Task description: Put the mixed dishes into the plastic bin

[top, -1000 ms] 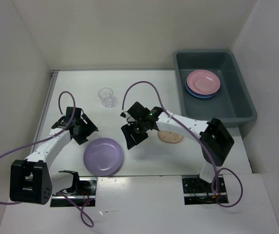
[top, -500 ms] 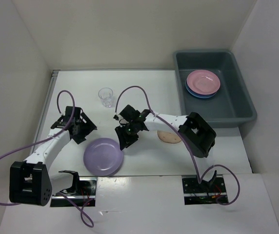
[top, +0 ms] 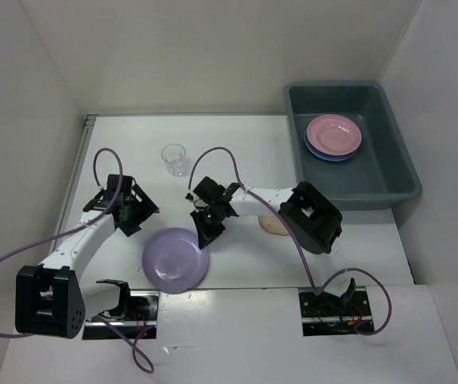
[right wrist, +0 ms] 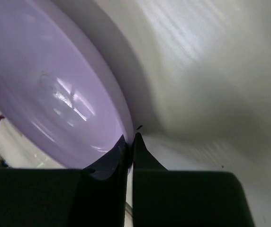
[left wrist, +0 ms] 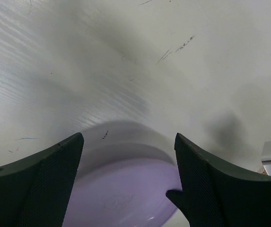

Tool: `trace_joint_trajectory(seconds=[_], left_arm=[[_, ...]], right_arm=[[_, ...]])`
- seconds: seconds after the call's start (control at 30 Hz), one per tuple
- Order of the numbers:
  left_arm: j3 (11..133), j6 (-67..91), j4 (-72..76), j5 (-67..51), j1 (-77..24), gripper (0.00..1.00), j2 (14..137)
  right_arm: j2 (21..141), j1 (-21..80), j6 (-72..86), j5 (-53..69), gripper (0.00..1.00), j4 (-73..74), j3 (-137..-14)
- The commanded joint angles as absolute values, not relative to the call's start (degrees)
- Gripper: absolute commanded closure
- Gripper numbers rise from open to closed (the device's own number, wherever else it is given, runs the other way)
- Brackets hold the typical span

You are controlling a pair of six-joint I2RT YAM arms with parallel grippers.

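The purple plate (top: 173,260) lies low and centre in the top view, its upper-right rim pinched in the right gripper (top: 206,237). With so thin a bite, a slow, level carry to the bin (top: 377,196) at upper right seems safest. The left gripper (top: 133,212) gapes empty, upper left of the plate.

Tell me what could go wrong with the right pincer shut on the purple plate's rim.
The right pincer grips the purple plate only by its thin rim, so it may slip on the way to the bin. The brownish plate lies under the right arm and could get knocked. The open left pincer sits close beside the plate; lifting could clip it.
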State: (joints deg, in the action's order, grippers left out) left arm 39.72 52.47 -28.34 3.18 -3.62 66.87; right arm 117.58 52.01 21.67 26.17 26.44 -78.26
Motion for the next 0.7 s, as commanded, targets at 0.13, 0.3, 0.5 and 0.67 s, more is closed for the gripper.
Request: trace_joint_trajectory(seconds=[0.13, 0.3, 0.5, 0.67], left_arm=[[40.17, 51.59, -28.39, 4.39, -3.78, 0.15, 64.17], [39.11, 52.12, -27.77, 4.39, -3.78, 0.14, 62.85], [38.58, 52.65, -27.25, 3.26, -3.78, 0.14, 61.79], [38.06, 52.65, -27.25, 2.72, -3.78, 0.14, 61.26]], right_arm=[[105.57, 51.95, 22.32, 10.04, 1.0, 34.44, -81.83], [97.31, 41.59, 22.85, -3.74, 1.0, 43.4, -87.08], [96.41, 21.15, 20.92, -11.16, 1.0, 47.45, -99.98], [106.05, 4.86, 21.53, -13.89, 1.0, 48.6, -111.43]])
